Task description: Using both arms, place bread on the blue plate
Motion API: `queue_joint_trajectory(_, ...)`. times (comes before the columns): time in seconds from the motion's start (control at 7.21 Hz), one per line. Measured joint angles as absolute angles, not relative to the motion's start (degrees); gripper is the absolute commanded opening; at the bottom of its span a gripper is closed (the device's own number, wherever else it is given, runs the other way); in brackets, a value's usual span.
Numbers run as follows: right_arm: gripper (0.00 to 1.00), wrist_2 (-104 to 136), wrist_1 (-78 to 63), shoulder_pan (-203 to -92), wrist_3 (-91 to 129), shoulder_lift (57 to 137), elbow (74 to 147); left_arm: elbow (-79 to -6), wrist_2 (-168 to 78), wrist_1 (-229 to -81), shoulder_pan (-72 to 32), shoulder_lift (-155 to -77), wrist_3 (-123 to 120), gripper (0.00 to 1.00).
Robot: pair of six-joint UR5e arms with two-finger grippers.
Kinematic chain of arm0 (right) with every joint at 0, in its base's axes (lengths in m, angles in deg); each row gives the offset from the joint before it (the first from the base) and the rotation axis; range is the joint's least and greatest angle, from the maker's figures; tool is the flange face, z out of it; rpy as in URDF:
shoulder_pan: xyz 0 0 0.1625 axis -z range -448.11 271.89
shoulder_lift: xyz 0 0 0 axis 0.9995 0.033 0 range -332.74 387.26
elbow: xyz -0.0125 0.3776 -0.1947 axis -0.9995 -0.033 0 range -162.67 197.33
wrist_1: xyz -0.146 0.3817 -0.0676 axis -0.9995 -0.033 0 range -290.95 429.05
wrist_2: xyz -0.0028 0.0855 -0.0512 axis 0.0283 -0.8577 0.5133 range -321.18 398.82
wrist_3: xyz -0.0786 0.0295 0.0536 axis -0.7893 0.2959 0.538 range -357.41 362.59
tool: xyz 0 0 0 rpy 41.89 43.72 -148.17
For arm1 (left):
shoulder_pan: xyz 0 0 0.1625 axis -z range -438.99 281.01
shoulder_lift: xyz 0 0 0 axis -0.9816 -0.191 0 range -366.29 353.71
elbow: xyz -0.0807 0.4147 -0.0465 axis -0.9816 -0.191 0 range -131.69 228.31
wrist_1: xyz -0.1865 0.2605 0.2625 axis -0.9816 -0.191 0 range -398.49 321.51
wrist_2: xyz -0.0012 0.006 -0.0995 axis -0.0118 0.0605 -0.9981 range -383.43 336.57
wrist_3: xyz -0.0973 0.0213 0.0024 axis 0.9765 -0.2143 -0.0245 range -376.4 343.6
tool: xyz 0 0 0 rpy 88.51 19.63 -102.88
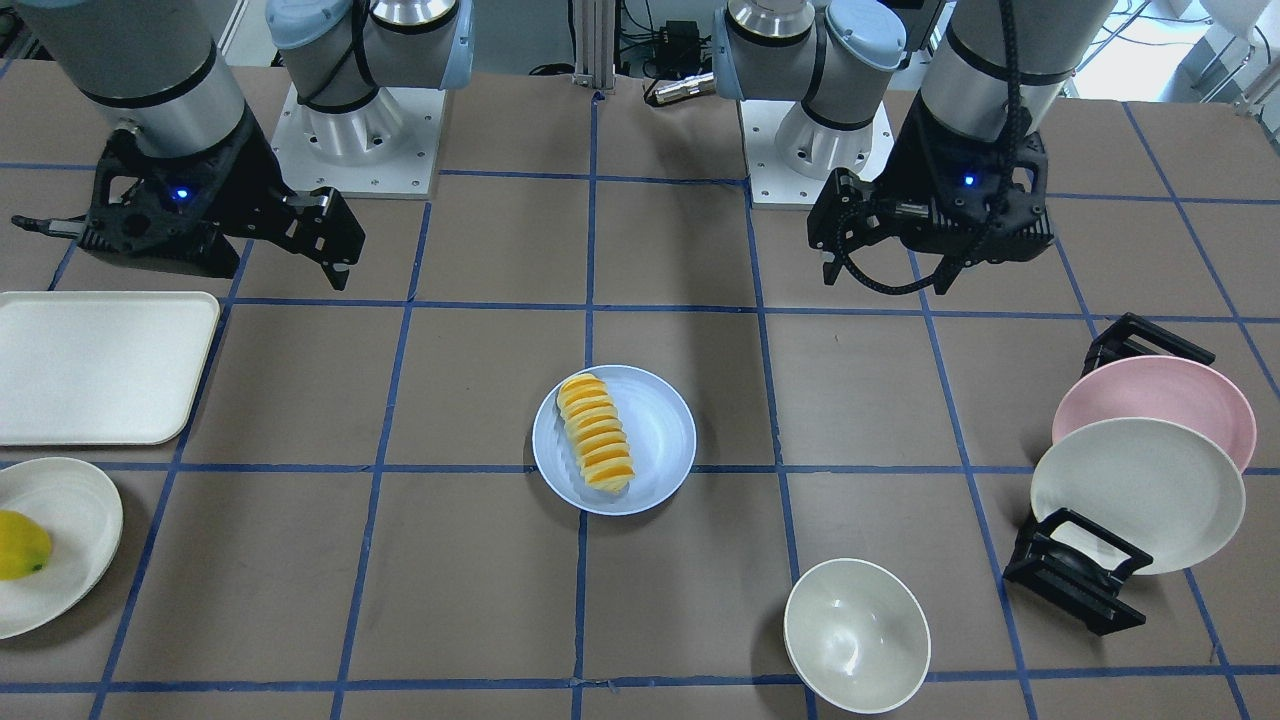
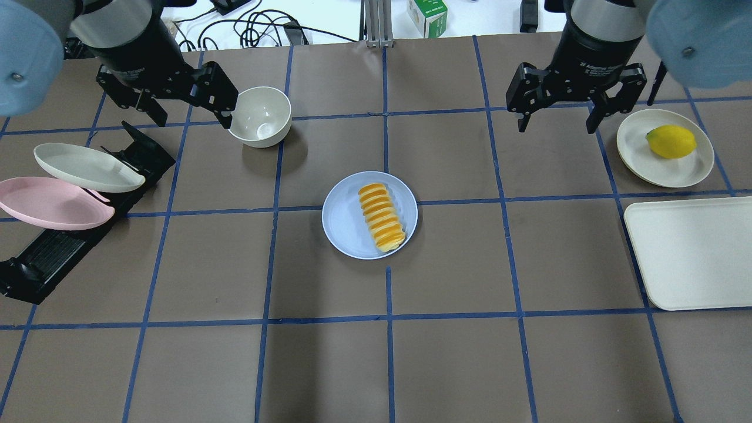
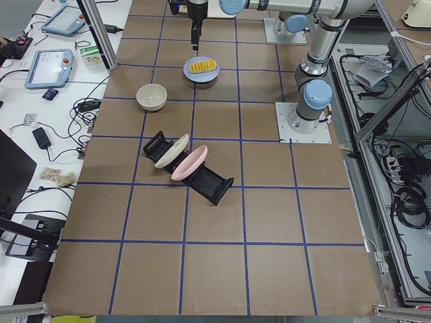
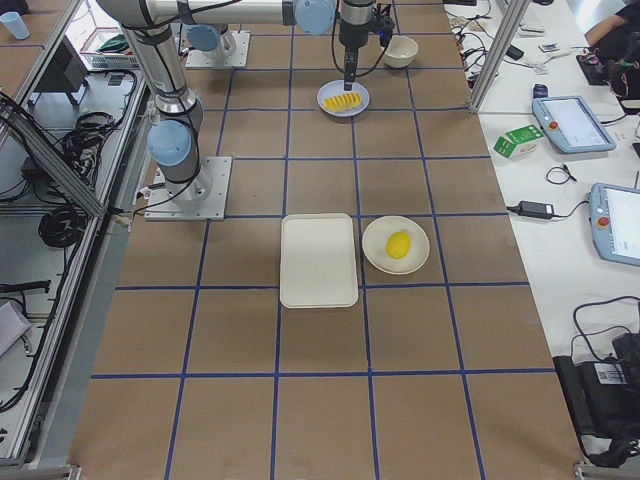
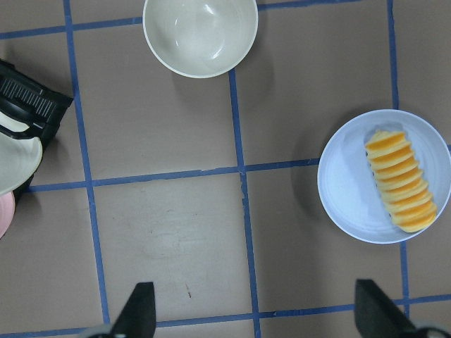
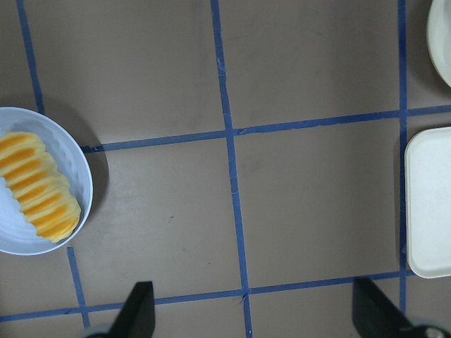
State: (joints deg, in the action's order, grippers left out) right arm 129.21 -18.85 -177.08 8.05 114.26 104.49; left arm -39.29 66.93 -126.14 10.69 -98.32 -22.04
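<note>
**A:** Take the blue plate (image 2: 346, 220) as the middle of the dial, twelve pointing away from the robot. What sits closest to the robot?

**B:** On the brown table (image 2: 376, 364), a cream rectangular tray (image 2: 693, 252) lies flat at about four o'clock. At nine o'clock a black rack (image 2: 53, 252) holds a pink plate (image 2: 47, 202) and, just beyond it, a cream plate (image 2: 82, 167), both tilted.

**A:** And the bread (image 2: 382, 217)?

**B:** It rests on the blue plate, which sits mid-table. The loaf lies on the plate's three o'clock half and runs from roughly twelve to five. Its near end comes close to the rim.

**A:** Farther out?

**B:** An empty cream bowl (image 2: 259, 116) stands upright at eleven o'clock. At two o'clock a lemon (image 2: 671, 141) lies on a white dish (image 2: 658, 170).

**A:** The claws?

**B:** Both hang above the middle part of the table, well apart from the plate. The left gripper (image 2: 191, 117) is at about nine o'clock, nearer the robot than the bowl, with its fingers spread wide and grasping nothing. The right gripper (image 2: 556, 126) is at about three o'clock, near the lemon's dish, likewise released and empty. In each wrist view the two fingertips show far apart, with only bare table between them.
</note>
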Motion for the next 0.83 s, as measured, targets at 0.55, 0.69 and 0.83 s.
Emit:
queue_joint_trajectory(0.55,1.00,128.9,-18.0,-176.2,8.2,115.5,104.7,-42.1,67.2,-123.6,11.0,-97.1,-21.9,1.00)
queue_joint_trajectory(0.69,1.00,128.8,-18.0,-176.3,8.2,115.7,104.7,-41.9,67.3,-123.9,11.0,-97.0,-21.8,1.00)
queue_joint_trajectory(0.83,1.00,128.6,-18.1,-176.4,8.2,115.7,104.7,-41.7,67.4,-124.1,11.1,-97.0,-21.8,1.00)
